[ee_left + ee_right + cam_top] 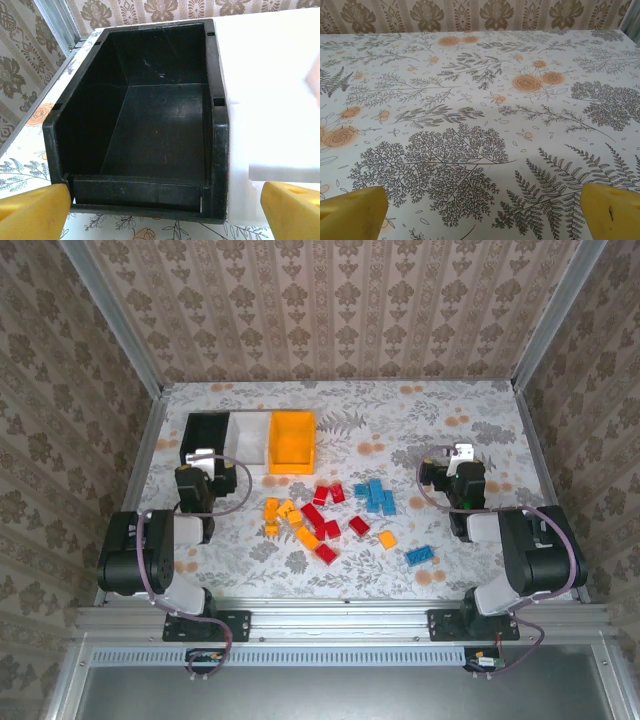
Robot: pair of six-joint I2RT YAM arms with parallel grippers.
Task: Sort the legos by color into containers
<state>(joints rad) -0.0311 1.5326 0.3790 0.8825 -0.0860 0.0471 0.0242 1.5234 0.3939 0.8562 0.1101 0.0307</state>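
- The legos (325, 515) lie loose on the floral table (420, 415), between the two arms and just in front of the containers.
- The red bricks (322, 520) sit in the middle, most of the orange-yellow bricks (282, 513) to their left and the blue bricks (378, 497) to their right. One blue brick (419, 555) lies apart, nearer the right arm.
- Where the bricks touch or overlap they are too small to count exactly from above.
- The black bin (205, 438), white bin (250, 440) and orange-yellow bin (292, 442) stand side by side in a row at the far left.
- The left gripper (200, 458) hovers at the black bin's near wall and partly covers it from above. Its jaws are spread wide and hold nothing.
- In the left wrist view its yellow fingertips (32, 212) are cut off at the bottom corners.
- In that view the black bin's inside is dark, and the white bin beside it is washed out with hardly any edges to read.
- The right gripper (460, 455) hangs over bare cloth, well apart from the bricks. Its jaws are likewise spread and hold nothing, and its fingertips (612, 210) are cropped in the right wrist view.
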